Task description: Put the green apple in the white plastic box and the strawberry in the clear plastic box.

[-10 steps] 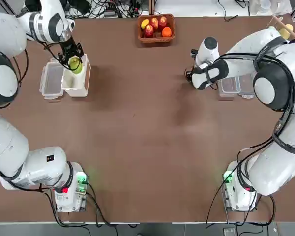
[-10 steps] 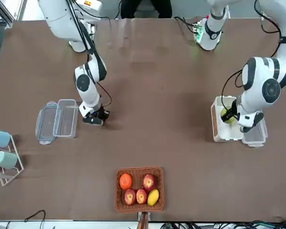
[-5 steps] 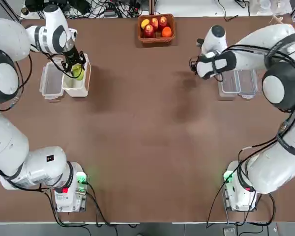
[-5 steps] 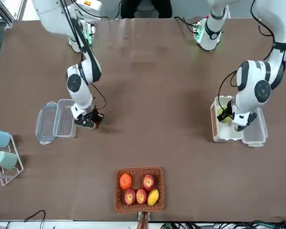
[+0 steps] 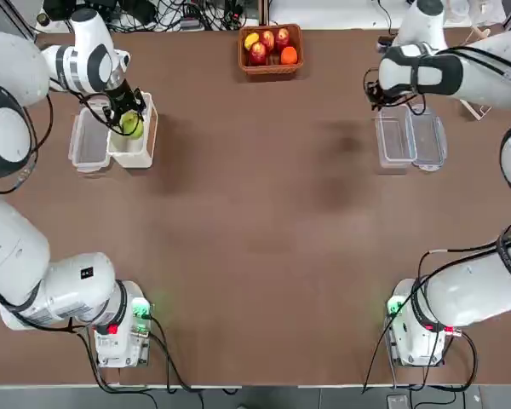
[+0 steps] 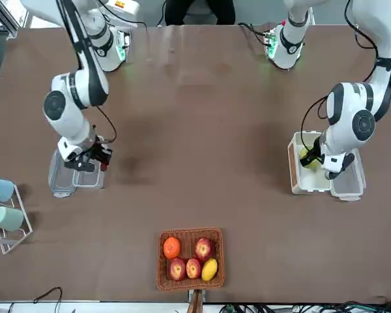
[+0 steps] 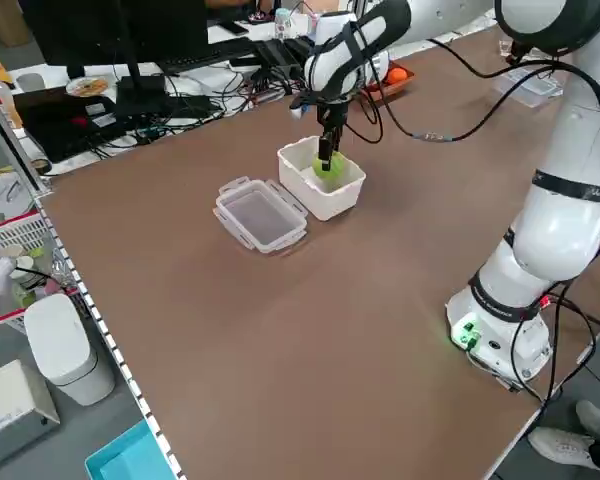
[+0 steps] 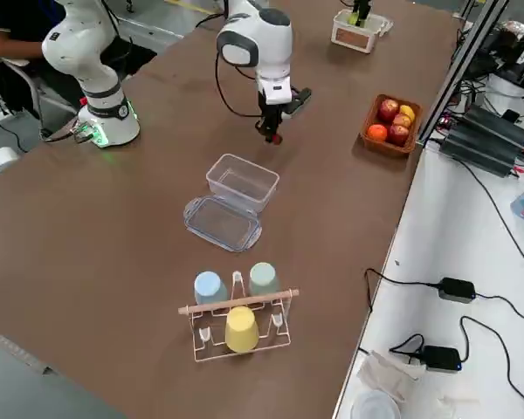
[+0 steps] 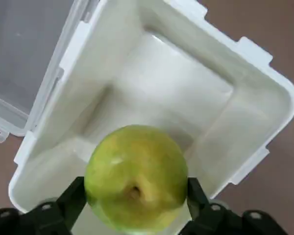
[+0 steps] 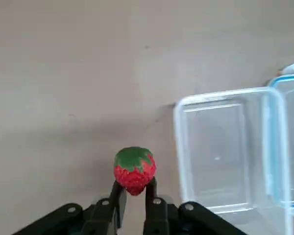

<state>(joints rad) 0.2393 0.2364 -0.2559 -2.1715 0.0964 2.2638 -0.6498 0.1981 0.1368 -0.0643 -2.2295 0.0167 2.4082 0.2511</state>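
Note:
My left gripper (image 5: 128, 118) is shut on the green apple (image 9: 135, 177), which hangs at the mouth of the white plastic box (image 9: 264, 98) near one end wall; the overhead camera shows the apple (image 5: 131, 126) within the box's (image 5: 136, 157) outline. My right gripper (image 10: 134, 193) is shut on the strawberry (image 10: 134, 170) and holds it above bare table, just off the clear plastic box (image 10: 220, 152). Seen from overhead, that gripper (image 5: 376, 91) is past the far, centre-side corner of the clear box (image 5: 395, 141). The right side view shows the strawberry (image 8: 275, 138) apart from the box (image 8: 242, 181).
A wicker basket (image 5: 271, 61) of red, yellow and orange fruit sits at the far middle edge. The white box's lid (image 5: 88, 140) lies open on its outer side; the clear lid (image 5: 431, 140) likewise. A cup rack (image 8: 240, 319) stands beyond the clear box.
My right gripper carried the strawberry away from the bases and rightward, from the centre side of the clear box to its far corner. The left gripper sank slightly with the apple.

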